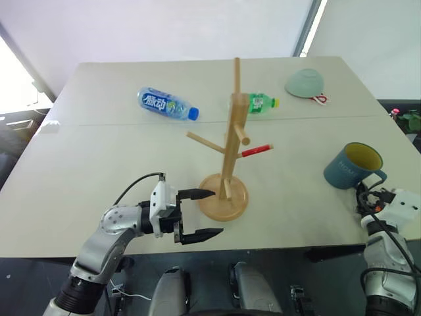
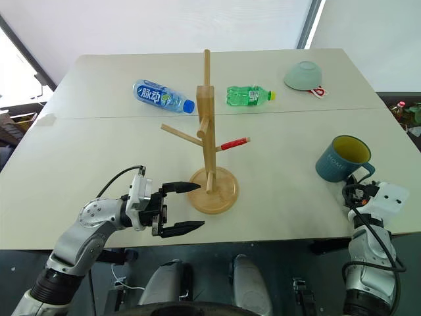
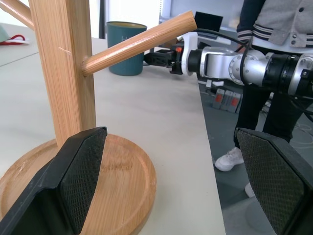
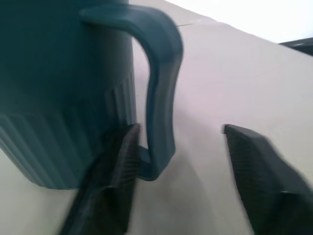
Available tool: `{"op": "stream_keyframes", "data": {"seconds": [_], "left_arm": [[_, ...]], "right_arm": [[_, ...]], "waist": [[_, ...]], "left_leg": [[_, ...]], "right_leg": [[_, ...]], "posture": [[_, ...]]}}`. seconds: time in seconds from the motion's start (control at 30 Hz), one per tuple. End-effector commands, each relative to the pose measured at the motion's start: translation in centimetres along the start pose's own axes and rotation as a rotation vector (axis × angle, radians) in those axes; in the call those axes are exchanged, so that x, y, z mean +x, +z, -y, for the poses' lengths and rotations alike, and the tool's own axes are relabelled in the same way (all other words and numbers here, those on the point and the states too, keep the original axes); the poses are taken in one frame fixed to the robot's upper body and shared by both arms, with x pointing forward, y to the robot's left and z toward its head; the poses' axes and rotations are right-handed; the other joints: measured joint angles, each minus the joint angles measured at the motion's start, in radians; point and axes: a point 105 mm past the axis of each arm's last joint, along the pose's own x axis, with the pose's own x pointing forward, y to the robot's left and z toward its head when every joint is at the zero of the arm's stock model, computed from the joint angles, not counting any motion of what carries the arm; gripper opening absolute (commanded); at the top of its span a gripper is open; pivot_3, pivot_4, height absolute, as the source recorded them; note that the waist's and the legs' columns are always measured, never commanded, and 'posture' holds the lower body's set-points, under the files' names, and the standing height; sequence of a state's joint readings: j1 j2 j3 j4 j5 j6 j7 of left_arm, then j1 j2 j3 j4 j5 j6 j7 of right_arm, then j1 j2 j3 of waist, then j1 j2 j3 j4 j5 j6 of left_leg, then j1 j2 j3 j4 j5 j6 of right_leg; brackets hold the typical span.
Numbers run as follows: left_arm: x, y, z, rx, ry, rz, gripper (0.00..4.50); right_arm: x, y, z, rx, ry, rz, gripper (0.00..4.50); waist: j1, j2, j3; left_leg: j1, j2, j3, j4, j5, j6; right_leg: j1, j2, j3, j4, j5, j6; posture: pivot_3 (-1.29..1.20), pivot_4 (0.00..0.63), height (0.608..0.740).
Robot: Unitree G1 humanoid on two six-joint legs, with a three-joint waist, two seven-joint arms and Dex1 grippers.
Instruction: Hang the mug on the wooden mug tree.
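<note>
My left gripper (image 1: 202,213) is sitting with its fingers spread wide, the upper one over the round disc base of the tall light-wood mug tree (image 1: 229,146) standing mid-table, the lower one off the near edge. My right gripper (image 4: 178,171) is straddling the loop handle of the dusty blue-grey ceramic mug (image 1: 351,166), upright near the table's right edge; one finger (image 4: 115,181) is poking into the loop against the mug wall, the other (image 4: 264,171) standing apart outside, so not yet gripping.
</note>
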State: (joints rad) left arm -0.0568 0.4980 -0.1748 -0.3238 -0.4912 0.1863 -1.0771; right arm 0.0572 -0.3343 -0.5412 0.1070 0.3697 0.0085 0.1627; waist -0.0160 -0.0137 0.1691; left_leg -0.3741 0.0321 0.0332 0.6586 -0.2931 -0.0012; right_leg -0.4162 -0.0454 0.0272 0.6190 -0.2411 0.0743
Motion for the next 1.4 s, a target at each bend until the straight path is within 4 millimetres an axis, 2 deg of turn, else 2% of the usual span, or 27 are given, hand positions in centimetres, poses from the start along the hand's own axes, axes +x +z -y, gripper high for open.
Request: {"op": "stream_keyframes", "data": {"seconds": [0.03, 0.07, 0.2, 0.3, 0.4, 0.53, 0.6, 0.7, 0.87, 1.1, 1.4], "left_arm": [[0.3, 1.2, 0.3, 0.036, -0.013, 0.038, 4.50], [0.3, 1.2, 0.3, 0.036, -0.012, 0.039, 4.50], [0.3, 1.2, 0.2, 0.037, -0.008, 0.041, 4.50], [0.2, 1.2, 0.1, 0.039, -0.001, 0.040, 4.50], [0.1, 1.2, 0.0, 0.035, 0.006, 0.038, 4.50], [0.0, 1.0, -0.5, 0.039, 0.007, 0.031, 4.50], [-0.1, 1.1, -0.7, 0.037, 0.005, 0.030, 4.50], [-0.4, 1.3, -1.3, 0.033, 0.019, 0.037, 4.50], [-1.4, 2.1, -2.6, 0.029, 0.052, 0.053, 4.50], [-3.1, 3.7, -3.8, 0.020, 0.080, 0.071, 4.50], [-4.1, 5.7, -3.4, 0.015, 0.076, 0.073, 4.50]], "right_arm": [[0.2, 1.6, 0.6, 0.006, -0.002, 0.059, 0.40], [0.2, 1.6, 0.5, 0.008, 0.004, 0.060, 0.03], [0.0, 2.5, -0.5, -0.004, 0.066, 0.084, 0.03], [-1.2, 4.2, -3.5, -0.240, 0.268, 0.116, 0.03], [-3.6, 6.1, -7.4, -0.553, 0.549, 0.196, 0.03], [-6.1, 9.6, -11.6, -0.693, 0.839, 0.301, 0.03], [-6.6, 10.8, -12.9, -0.736, 0.928, 0.323, 0.03], [-6.7, 12.9, -14.0, -0.757, 0.984, 0.372, 0.03], [-7.0, 14.9, -16.0, -0.829, 1.104, 0.418, 0.03], [-6.4, 16.4, -18.0, -0.907, 1.244, 0.433, 0.03], [-6.2, 17.7, -20.3, -0.958, 1.375, 0.445, 0.03]], "waist": [[0.001, 0.000, 0.000], [0.001, 0.000, 0.000], [0.000, 0.000, 0.000], [0.001, 0.002, -0.001], [0.001, 0.002, -0.001], [-0.001, 0.002, 0.000], [0.000, 0.001, 0.000], [0.003, -0.002, 0.001], [0.005, -0.003, 0.002], [0.004, -0.004, 0.002], [0.005, -0.004, 0.003]], "left_leg": [[0.000, 0.000, 0.000, 0.000, 0.000, 0.000], [0.000, 0.000, 0.000, 0.000, 0.000, 0.000], [0.000, 0.000, 0.000, 0.000, 0.000, 0.000], [0.000, 0.000, 0.000, 0.000, 0.000, 0.000], [0.000, 0.000, 0.000, 0.000, 0.000, 0.000], [0.000, 0.000, 0.000, 0.002, 0.000, 0.000], [0.001, 0.000, -0.001, 0.004, 0.000, 0.000], [0.001, 0.000, -0.003, 0.005, 0.000, 0.000], [-0.001, 0.000, -0.004, 0.006, 0.000, 0.000], [-0.001, 0.000, -0.004, 0.005, 0.000, 0.001], [-0.001, 0.000, -0.004, 0.005, 0.000, 0.001]], "right_leg": [[0.000, 0.000, 0.000, 0.000, 0.000, 0.000], [0.000, 0.000, 0.000, 0.000, 0.000, 0.000], [0.000, 0.000, 0.000, 0.000, 0.000, 0.000], [0.000, 0.000, 0.000, 0.000, 0.000, 0.000], [0.000, 0.000, 0.000, 0.000, 0.000, 0.000], [0.001, 0.001, -0.001, 0.000, -0.001, 0.001], [0.002, 0.001, -0.001, 0.001, -0.001, 0.003], [0.004, 0.001, -0.002, 0.001, -0.002, 0.003], [0.004, 0.001, -0.002, -0.001, 0.000, 0.000], [0.003, 0.001, -0.002, -0.001, 0.000, 0.001], [0.003, 0.000, -0.002, -0.001, 0.000, 0.001]], "posture": [[0.00, 0.150, 0.740], [0.00, 0.150, 0.740], [0.00, 0.150, 0.740], [0.00, 0.150, 0.740], [0.00, 0.150, 0.740], [0.00, 0.150, 0.740], [0.00, 0.150, 0.740], [0.00, 0.150, 0.740], [0.00, 0.150, 0.740], [0.00, 0.150, 0.740], [0.00, 0.150, 0.740]]}}
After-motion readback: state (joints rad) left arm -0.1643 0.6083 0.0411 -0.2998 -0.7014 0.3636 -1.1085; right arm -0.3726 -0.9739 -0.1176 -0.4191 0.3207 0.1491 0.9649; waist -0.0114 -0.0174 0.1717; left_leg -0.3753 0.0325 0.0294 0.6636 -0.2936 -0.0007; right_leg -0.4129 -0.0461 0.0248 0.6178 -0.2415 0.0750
